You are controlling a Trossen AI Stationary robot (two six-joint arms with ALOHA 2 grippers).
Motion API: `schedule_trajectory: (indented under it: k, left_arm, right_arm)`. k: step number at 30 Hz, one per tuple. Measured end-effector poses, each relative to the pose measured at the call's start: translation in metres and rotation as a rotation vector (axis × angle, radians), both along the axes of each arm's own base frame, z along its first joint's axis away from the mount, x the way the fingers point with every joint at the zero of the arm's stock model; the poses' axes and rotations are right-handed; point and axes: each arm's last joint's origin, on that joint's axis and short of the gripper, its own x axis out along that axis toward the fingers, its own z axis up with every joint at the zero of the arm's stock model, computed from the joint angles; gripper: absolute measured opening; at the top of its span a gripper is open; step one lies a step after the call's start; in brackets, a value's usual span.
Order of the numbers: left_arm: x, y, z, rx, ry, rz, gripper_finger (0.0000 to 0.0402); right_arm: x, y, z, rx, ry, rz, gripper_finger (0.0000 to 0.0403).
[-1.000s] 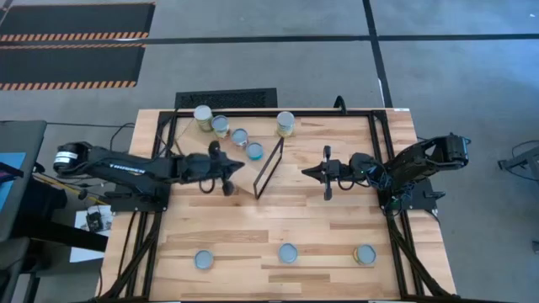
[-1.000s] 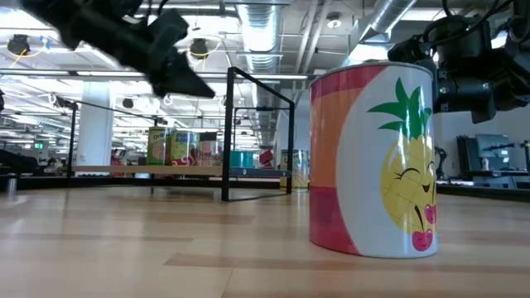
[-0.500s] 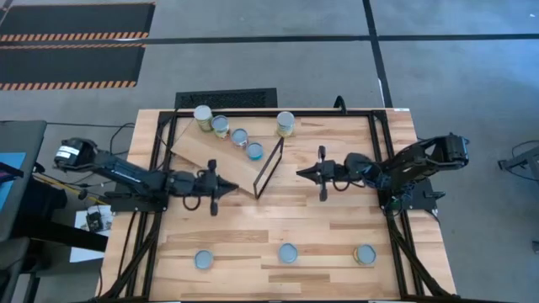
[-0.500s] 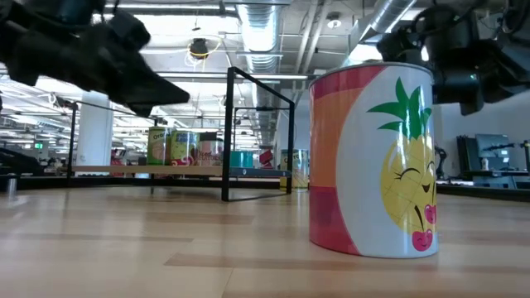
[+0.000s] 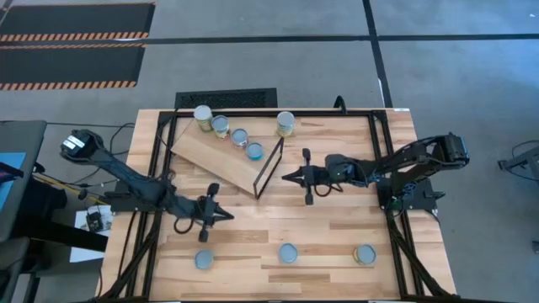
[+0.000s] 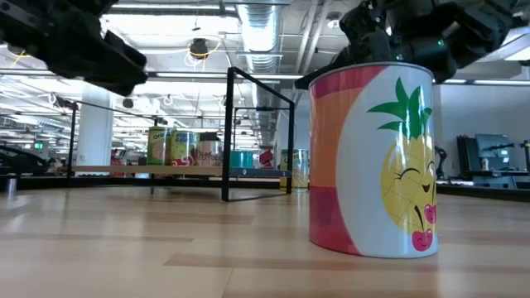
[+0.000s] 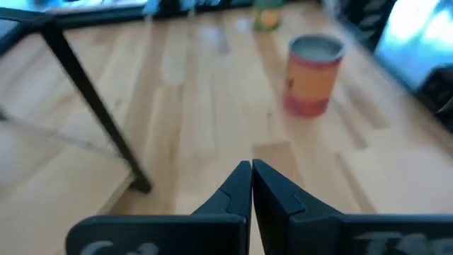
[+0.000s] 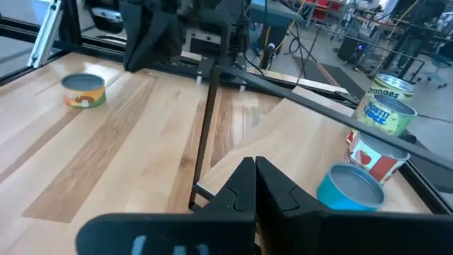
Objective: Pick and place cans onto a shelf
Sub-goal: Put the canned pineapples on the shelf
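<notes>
Cans stood in two groups on the table: three in a row along the near edge, with the leftmost can off to the near side of the left gripper, whose fingers were pressed together on nothing. That gripper's wrist view showed an orange-red can standing upright on the wood. Farther back, four cans lined the far edge of the tilted plywood shelf, and a fifth can stood apart beyond the black frame. To the right of the frame the right gripper hovered with its fingers closed and empty, pointing at the frame's foot, with a blue can just beside it on the shelf.
</notes>
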Motion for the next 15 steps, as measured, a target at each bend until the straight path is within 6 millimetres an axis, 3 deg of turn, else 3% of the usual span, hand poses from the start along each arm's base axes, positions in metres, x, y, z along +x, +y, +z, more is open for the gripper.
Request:
schedule_trajectory:
  k: [7, 15]
  left_arm:
    - [0.017, -0.031, 0.036, 0.069, 0.024, 0.058, 0.0003]
    - [0.081, -0.084, 0.033, 0.239, 0.073, -0.05, 0.0003]
  right_arm:
    - [0.0, 0.002, -0.001, 0.001, 0.021, 0.006, 0.0012]
    - [0.0, 0.003, -0.002, 0.001, 0.037, 0.013, 0.0012]
